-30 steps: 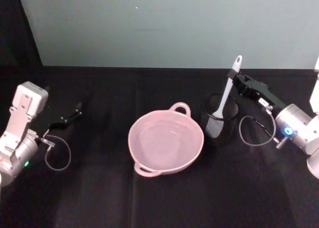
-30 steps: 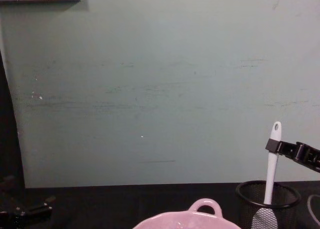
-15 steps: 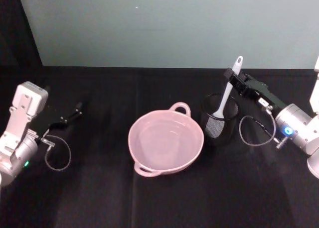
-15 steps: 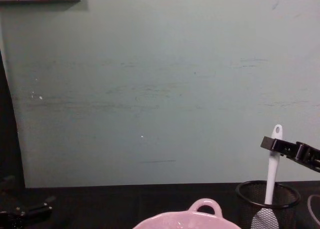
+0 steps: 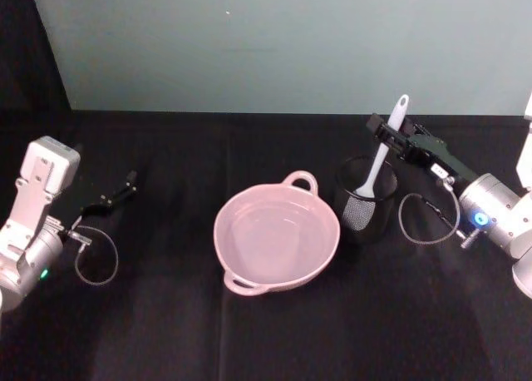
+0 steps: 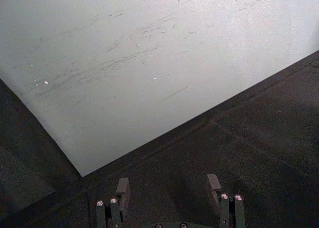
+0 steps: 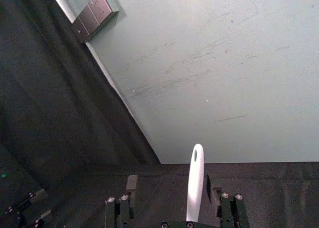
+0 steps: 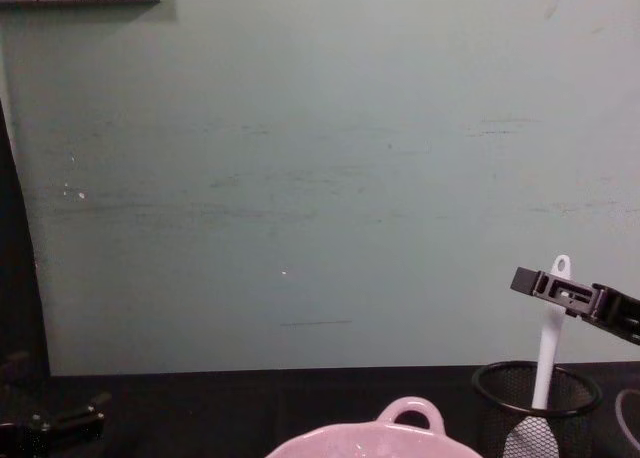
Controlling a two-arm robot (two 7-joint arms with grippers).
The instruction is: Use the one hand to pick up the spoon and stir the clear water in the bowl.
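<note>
The right claw point(image 5: 385, 135) is at the releasing step: its jaws stand wide apart astride the upper handle of the spoon point(image 5: 378, 163), opened again after being closed, so the next move calls for drawing the open claw back and leaving the spoon in the cup. The spoon stands nearly upright in the mesh cup point(image 5: 366, 200) below the claw, head down, holed tip above, beside the bowl point(image 5: 277, 237). The left claw point(image 5: 112, 198) rests open, far off.
</note>
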